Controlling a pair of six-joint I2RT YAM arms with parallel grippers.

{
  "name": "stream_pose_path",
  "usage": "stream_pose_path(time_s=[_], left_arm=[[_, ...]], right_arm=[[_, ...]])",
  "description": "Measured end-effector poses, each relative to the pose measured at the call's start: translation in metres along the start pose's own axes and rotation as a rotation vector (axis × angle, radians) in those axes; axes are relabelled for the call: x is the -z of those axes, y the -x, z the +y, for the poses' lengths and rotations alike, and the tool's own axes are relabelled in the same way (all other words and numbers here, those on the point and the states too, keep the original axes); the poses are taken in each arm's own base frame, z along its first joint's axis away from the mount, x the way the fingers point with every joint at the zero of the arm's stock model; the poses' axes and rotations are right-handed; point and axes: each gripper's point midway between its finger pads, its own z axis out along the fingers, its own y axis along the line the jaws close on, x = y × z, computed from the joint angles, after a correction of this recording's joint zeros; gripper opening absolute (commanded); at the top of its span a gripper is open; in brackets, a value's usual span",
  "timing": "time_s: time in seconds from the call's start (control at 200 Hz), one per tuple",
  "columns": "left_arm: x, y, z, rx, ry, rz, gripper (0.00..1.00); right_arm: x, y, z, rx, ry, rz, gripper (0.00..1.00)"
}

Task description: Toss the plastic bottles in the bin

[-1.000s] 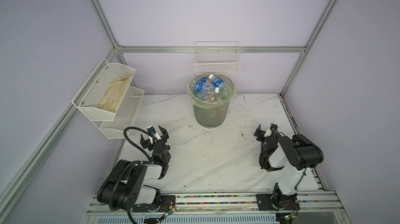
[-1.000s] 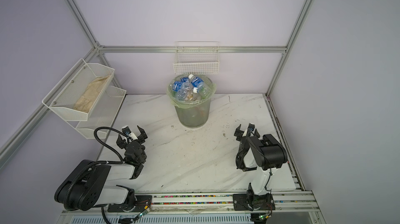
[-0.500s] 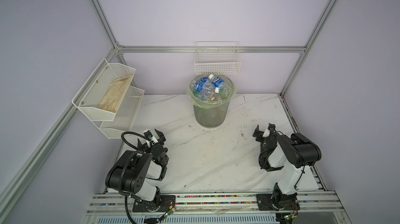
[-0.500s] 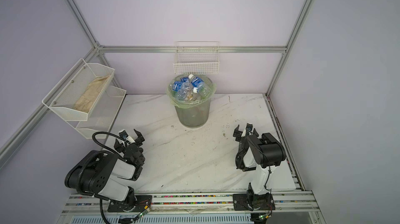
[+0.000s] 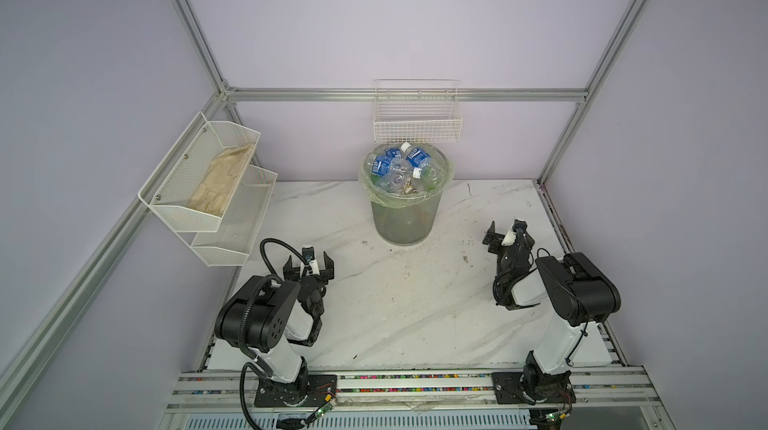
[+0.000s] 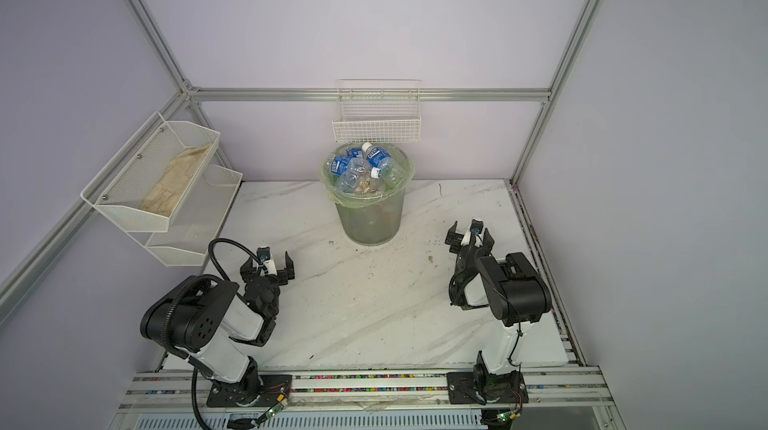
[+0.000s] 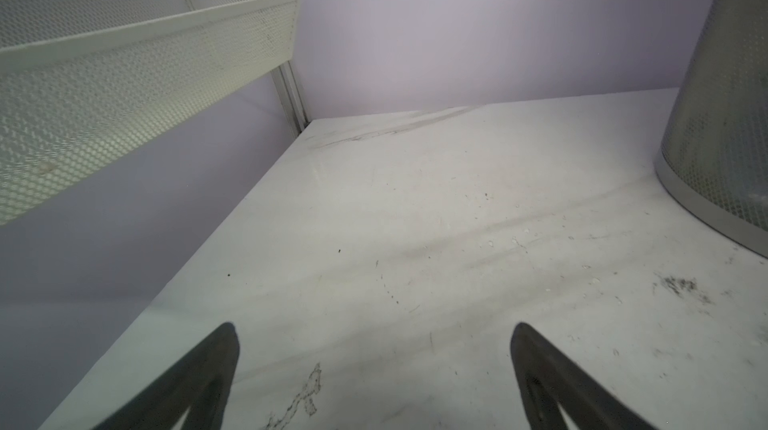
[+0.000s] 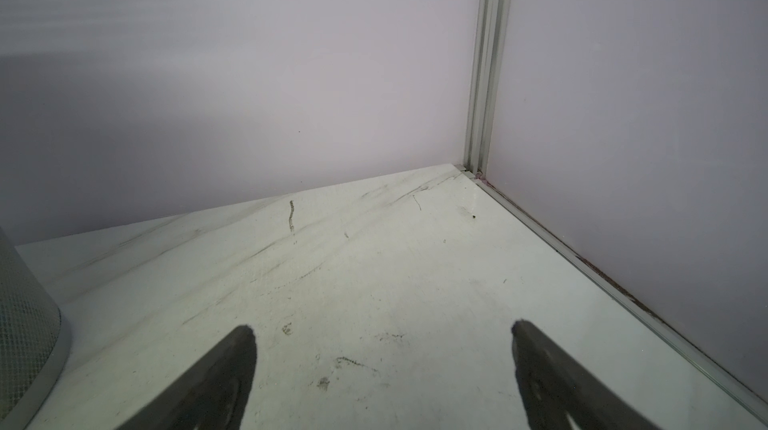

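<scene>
**Both top views.** The bin [image 5: 405,220], lined with a pale green bag, stands at centre frame towards the back of the marble table [image 5: 395,311]. It sits directly below a white wire basket [image 5: 417,124] on the rear wall. The plastic bottles [image 5: 399,168], mostly clear with blue labels, are heaped inside the bin up to its rim. The left gripper [image 5: 309,271], lower left of centre, and the right gripper [image 5: 507,236], right of centre, have their jaws spread wide. Both hold nothing and are well apart from the bin. A mesh two-tier shelf [image 5: 183,218] hangs at the left, with a beige cloth [image 5: 220,182] in its upper tier.

**Wrist views.** The dark fingertips [image 7: 224,349] have only bare tabletop between them.
</scene>
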Motion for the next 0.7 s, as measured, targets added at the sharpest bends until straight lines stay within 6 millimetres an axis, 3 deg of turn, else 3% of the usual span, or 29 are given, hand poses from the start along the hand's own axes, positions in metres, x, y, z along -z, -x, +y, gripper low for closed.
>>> stream_pose_path(time_s=[0.435, 0.695], left_arm=[[-0.002, 0.000, -0.004, -0.019, -0.031, -0.004, 1.00], [-0.030, 0.001, 0.009, 0.015, 0.031, 0.067, 1.00]], right_arm=[[0.011, -0.012, 0.008, 0.053, 0.063, 0.031, 0.97], [-0.002, -0.007, 0.012, 0.030, 0.071, 0.032, 0.97]])
